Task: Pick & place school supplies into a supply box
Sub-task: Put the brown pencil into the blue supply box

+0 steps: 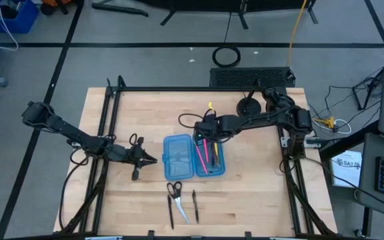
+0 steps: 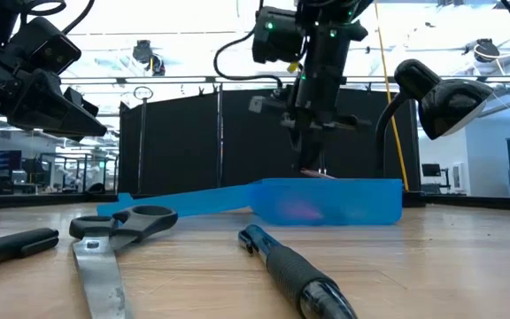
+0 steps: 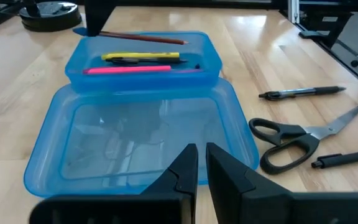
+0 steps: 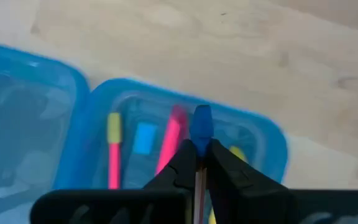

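Two pincers, right (image 4: 199, 163) pinching blue-capped pen (image 4: 201, 124) over supply box (image 1: 179, 157), left (image 3: 201, 163) nearly closed, empty.

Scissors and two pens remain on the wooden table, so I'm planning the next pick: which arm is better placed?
Left. The left gripper is empty beside the black-handled scissors, while the right gripper is shut on a blue-capped pencil over the translucent blue box.

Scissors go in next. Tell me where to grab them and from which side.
Grip the scissors from straight above, at the neck where the black handles meet the blades. They lie flat on the table, blades closed, a pen close by one side and another on the other, so a sideways approach looks cramped.
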